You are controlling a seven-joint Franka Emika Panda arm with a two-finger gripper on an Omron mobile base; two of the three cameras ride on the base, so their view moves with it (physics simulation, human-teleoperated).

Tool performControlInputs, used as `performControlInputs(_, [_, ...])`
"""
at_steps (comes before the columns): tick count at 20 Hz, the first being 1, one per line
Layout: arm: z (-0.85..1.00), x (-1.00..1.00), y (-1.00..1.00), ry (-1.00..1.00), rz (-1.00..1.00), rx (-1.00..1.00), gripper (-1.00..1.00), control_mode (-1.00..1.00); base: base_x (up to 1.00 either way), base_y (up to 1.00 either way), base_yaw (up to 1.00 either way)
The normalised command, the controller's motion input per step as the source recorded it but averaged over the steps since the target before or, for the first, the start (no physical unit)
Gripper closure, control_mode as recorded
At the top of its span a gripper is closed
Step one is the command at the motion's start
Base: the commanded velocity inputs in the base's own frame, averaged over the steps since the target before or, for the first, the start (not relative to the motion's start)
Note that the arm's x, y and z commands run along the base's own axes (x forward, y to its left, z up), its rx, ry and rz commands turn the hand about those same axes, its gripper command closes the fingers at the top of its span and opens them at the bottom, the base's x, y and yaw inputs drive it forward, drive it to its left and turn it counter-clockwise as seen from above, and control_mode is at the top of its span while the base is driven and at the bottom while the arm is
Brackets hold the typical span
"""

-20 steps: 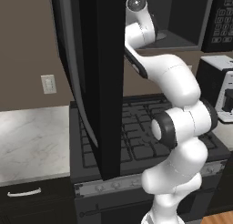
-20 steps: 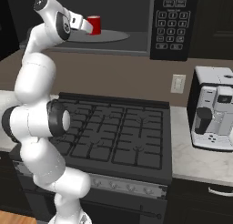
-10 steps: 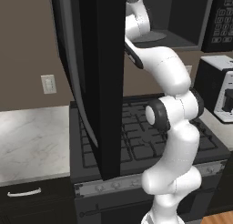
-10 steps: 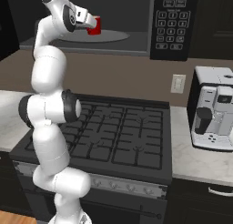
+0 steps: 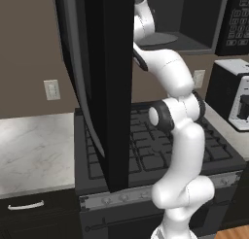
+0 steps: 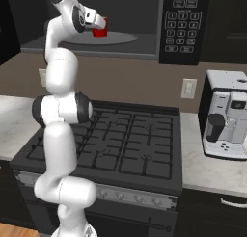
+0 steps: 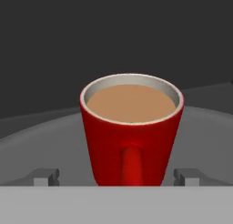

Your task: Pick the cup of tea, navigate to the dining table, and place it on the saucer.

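Early stage: cup of tea [image 7: 132, 127] sits on microwave turntable [image 6: 120, 38], not lifted. Gripper [image 7: 117, 176] open, fingers either side, apparently not touching (handle faces camera). Grasp, drive, saucer placement remain.

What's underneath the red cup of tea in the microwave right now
The cup of tea stands on the microwave's round grey turntable. The patch directly beneath the cup's base is hidden by the cup itself.

One cup of tea [image 7: 132, 132], one microwave [image 6: 144, 24], one stove [image 6: 120, 149], one coffee machine [image 6: 226, 115], two wall outlets [image 6: 188, 88].
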Motion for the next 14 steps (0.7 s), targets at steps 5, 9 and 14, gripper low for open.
performControlInputs(5, [0.00,0.33,0.00,0.00,0.00,0.00,-1.00,-1.00,0.00,0.00,0.00])
performControlInputs(9, [0.00,0.03,0.00,0.00,0.00,0.00,-1.00,-1.00,0.00,0.00,0.00])
performControlInputs(14, [0.00,0.00,0.00,0.00,0.00,0.00,-1.00,-1.00,0.00,0.00,0.00])
